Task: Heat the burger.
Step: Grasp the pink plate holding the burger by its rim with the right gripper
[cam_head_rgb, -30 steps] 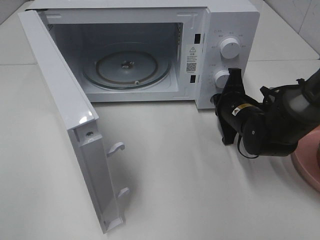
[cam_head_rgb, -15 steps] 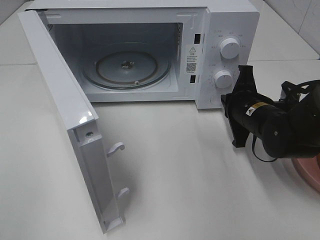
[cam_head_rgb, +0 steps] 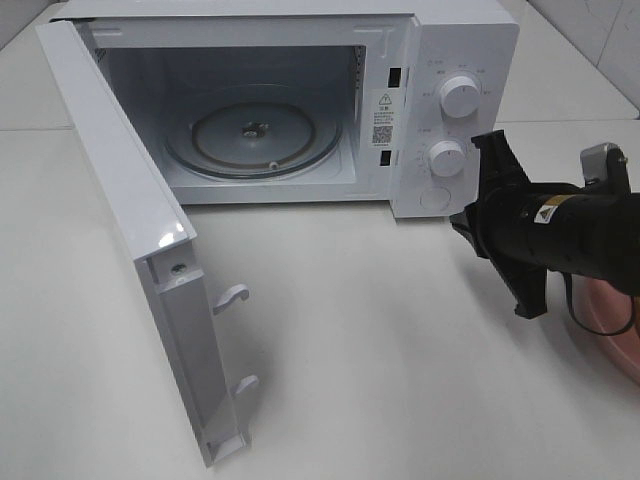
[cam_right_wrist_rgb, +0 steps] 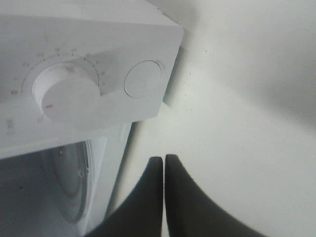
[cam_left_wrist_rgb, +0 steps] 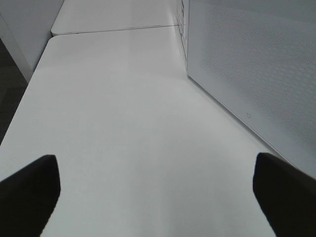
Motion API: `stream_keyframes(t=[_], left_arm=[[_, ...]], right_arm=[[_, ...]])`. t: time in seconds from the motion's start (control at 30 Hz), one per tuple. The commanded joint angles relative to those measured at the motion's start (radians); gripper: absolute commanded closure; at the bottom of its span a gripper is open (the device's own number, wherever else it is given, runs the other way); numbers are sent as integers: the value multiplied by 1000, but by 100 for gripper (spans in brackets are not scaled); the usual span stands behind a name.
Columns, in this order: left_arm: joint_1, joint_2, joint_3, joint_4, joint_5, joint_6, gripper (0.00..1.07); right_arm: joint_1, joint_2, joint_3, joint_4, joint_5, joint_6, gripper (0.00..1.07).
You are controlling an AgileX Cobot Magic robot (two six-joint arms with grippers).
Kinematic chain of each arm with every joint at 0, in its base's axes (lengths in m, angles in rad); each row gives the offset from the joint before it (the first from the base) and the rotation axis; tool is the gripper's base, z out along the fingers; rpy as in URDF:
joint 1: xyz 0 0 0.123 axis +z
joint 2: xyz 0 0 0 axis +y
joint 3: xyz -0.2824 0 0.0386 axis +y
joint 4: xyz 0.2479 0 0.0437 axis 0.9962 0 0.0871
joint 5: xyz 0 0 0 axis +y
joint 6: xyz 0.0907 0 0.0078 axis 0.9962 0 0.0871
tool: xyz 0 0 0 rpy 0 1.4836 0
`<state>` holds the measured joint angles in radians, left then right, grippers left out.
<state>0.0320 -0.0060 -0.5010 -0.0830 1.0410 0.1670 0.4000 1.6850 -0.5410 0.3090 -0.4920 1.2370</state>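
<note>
Lower left: microwave door (cam_head_rgb: pixel 120 200) stands open. Right middle: right gripper (cam_head_rgb: pixel 463 221), fingers pressed together, arm level above pink plate (cam_head_rgb: pixel 615 330), tips just beside microwave (cam_head_rgb: pixel 465 40) panel. Left gripper (cam_left_wrist_rgb: pixel 155 165) fingers wide apart over table (cam_left_wrist_rgb: pixel 123 98). Burger not visible.

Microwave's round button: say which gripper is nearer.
Right. The right gripper, shut, hangs close beside the button; the left gripper is open over the table, button out of its view.

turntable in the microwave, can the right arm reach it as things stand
Probably yes: the door stands wide open and nothing lies between the shut right gripper and the bare turntable.
</note>
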Motion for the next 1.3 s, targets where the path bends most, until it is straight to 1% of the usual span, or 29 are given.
stream_keyframes(t=[0.03,0.07,0.1,0.17,0.2,0.37,0.43,0.47,0.53,0.57,0.6,0.67,0.7,0.77,0.8,0.83,0.87,0.9,0.93,0.97,1.0,1.03,1.1,1.13,1.17,1.2,1.23,1.27,1.3], left_arm=[[2,-7,3,-3,-2,-2,7],[2,-7,3,-3,-2,-2,7],[2,-7,3,-3,-2,-2,7],[2,-7,3,-3,-2,-2,7],[2,-7,3,-3,-2,-2,7],[2,-7,3,-3,-2,-2,7],[2,-7,3,-3,-2,-2,7],[2,-7,3,-3,-2,-2,7],[2,-7,3,-3,-2,-2,7],[2,-7,3,-3,-2,-2,7],[2,-7,3,-3,-2,-2,7],[2,-7,3,-3,-2,-2,7],[2,-7,3,-3,-2,-2,7],[2,-7,3,-3,-2,-2,7],[2,-7,3,-3,-2,-2,7],[2,-7,3,-3,-2,-2,7],[2,-7,3,-3,-2,-2,7],[2,-7,3,-3,-2,-2,7],[2,-7,3,-3,-2,-2,7],[2,-7,3,-3,-2,-2,7],[2,-7,3,-3,-2,-2,7],[2,-7,3,-3,-2,-2,7],[2,-7,3,-3,-2,-2,7],[2,-7,3,-3,-2,-2,7],[2,-7,3,-3,-2,-2,7],[2,-7,3,-3,-2,-2,7],[2,-7,3,-3,-2,-2,7],[2,-7,3,-3,-2,-2,7],[2,-7,3,-3,-2,-2,7]], right_arm=[[-1,-100,-1,-16,170,-219,107],[-1,-100,-1,-16,170,-219,107],[-1,-129,-1,-16,227,-326,107],[-1,-141,-1,-16,254,-364,107],[-1,-167,-1,-16,324,-436,107],[-4,-205,-1,-18,419,-569,107],[-4,-225,-9,-22,485,-666,107],[-4,-225,-9,-22,485,-666,107],[-4,-241,-42,-53,611,-757,107],[-4,-241,-42,-53,611,-757,107],[-4,-244,-76,-106,709,-807,107],[-4,-244,-98,-129,756,-824,107],[-4,-244,-144,-188,875,-852,107],[-4,-244,-162,-212,919,-859,106],[-4,-244,-200,-274,1024,-873,106],[-4,-244,-220,-309,1074,-873,105],[-4,-244,-220,-309,1074,-873,105],[-4,-244,-255,-361,1156,-879,104],[-4,-244,-291,-400,1241,-913,100],[-4,-244,-291,-400,1241,-913,100],[-4,-244,-306,-415,1280,-929,96],[-4,-244,-306,-415,1280,-929,96],[-4,-244,-342,-453,1355,-967,76],[-4,-244,-342,-453,1355,-967,76],[-4,-244,-359,-491,1376,-973,55],[-4,-244,-364,-501,1387,-973,43],[-4,-244,-365,-513,1392,-973,22],[-4,-244,-365,-513,1392,-973,22],[-4,-244,-365,-517,1398,-973,14]])
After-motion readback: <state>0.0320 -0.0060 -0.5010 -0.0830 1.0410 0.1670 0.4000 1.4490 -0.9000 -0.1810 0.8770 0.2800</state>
